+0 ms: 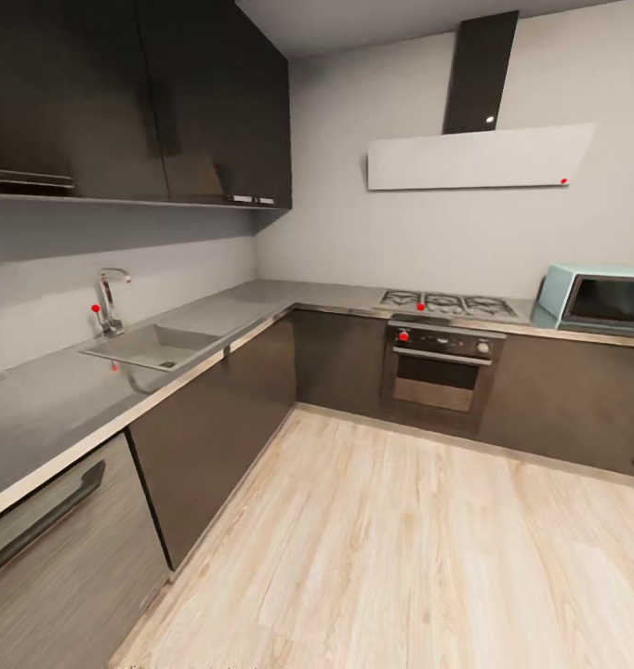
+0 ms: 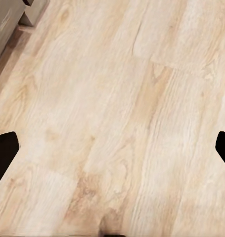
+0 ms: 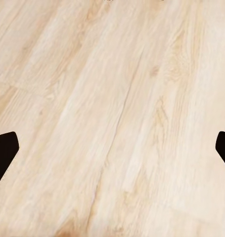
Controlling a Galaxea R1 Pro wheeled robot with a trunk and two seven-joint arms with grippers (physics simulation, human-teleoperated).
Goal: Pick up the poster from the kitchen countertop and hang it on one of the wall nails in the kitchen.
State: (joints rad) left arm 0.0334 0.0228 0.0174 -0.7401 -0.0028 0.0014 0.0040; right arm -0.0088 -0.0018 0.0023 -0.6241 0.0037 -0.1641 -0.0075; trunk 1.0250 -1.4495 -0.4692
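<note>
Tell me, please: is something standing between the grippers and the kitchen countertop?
Nothing visible blocks the way. Both grippers, left and right, hang open over bare wood floor, and that floor runs unobstructed to the countertop.

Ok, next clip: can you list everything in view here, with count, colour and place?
kitchen countertop: one, dark grey, L-shaped along the left and far walls
sink: one, grey, set in the countertop's left run
tap: one, chrome, behind the sink
gas hob: one, grey with dark burners, on the far run
oven: one, dark with steel front, under the hob
microwave: one, pale blue, far run at right
extractor hood: one, white panel with black chimney, above the hob
wall cabinets: dark, upper left
floor: pale wood
left gripper: black fingertips wide apart, over the floor
right gripper: black fingertips wide apart, over the floor
</note>
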